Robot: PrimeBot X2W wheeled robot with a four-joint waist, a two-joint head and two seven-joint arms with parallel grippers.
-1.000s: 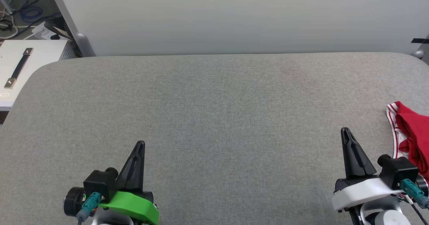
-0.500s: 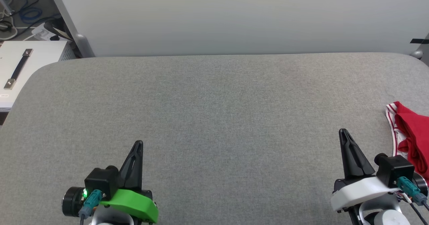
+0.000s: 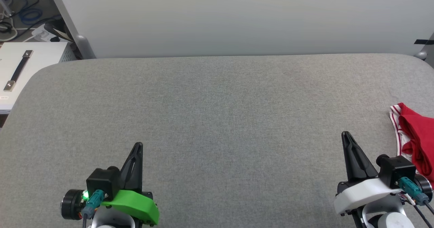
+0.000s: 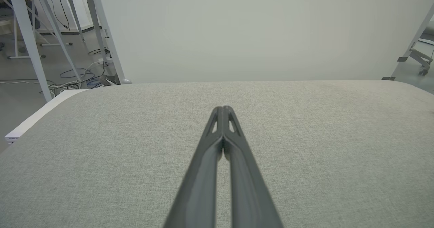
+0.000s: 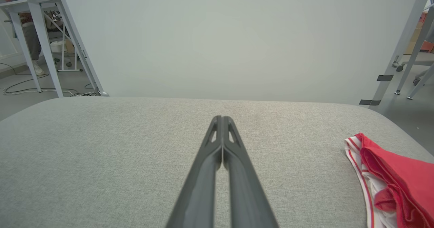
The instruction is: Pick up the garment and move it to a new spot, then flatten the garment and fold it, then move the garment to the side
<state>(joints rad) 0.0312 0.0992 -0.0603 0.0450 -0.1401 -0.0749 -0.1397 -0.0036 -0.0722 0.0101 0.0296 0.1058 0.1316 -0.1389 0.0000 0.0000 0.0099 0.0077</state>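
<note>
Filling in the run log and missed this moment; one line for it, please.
garment: bunched, unfolded, on table, far right | left gripper: shut, empty, over table | right gripper: shut, empty, left of garment, not touching

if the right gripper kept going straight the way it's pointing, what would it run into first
Probably the pale wall: the right gripper points across bare grey table toward it, with the garment lying off to its right. Height above the table is unclear.

grey fabric tbl (image 3: 217,119); red garment (image 3: 417,134), seems bunched, rt edge
</note>
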